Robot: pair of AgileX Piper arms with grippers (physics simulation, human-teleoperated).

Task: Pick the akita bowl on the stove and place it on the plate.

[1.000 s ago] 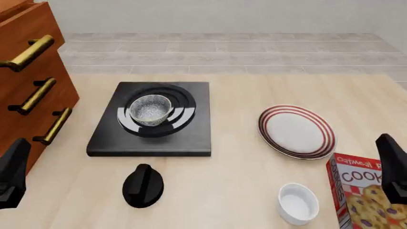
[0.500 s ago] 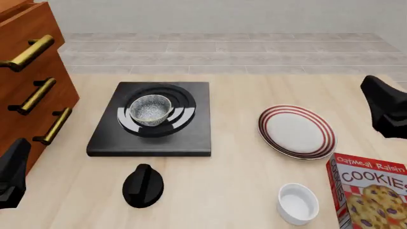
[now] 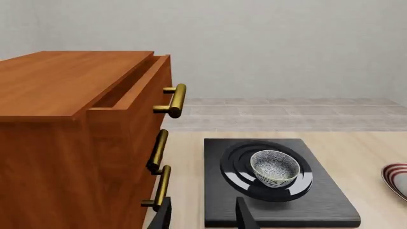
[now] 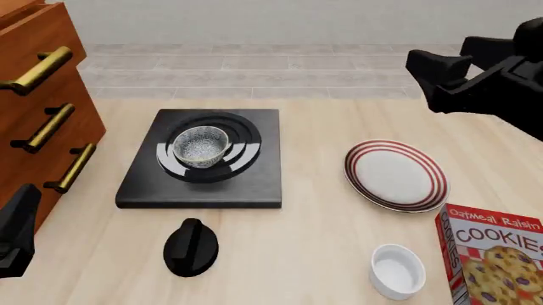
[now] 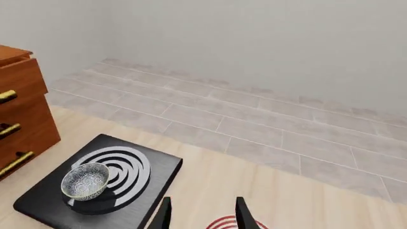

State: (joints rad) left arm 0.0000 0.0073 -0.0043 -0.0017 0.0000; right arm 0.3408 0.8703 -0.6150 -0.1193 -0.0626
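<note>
Sitting untouched at the centre of the stove (image 4: 200,159), the akita bowl (image 4: 201,145) is waiting while we are hovering our right gripper (image 5: 202,214) high above the tabletop (image 4: 314,235), fingers apart and empty. Our left gripper (image 3: 202,217), fingers likewise apart, is holding near the drawers. The plate (image 4: 395,175) is lying bare; pick and placement are both remaining.

Right end effector (image 4: 424,67) raised, fingers parted, left end effector (image 3: 203,217) low, fingers parted
</note>
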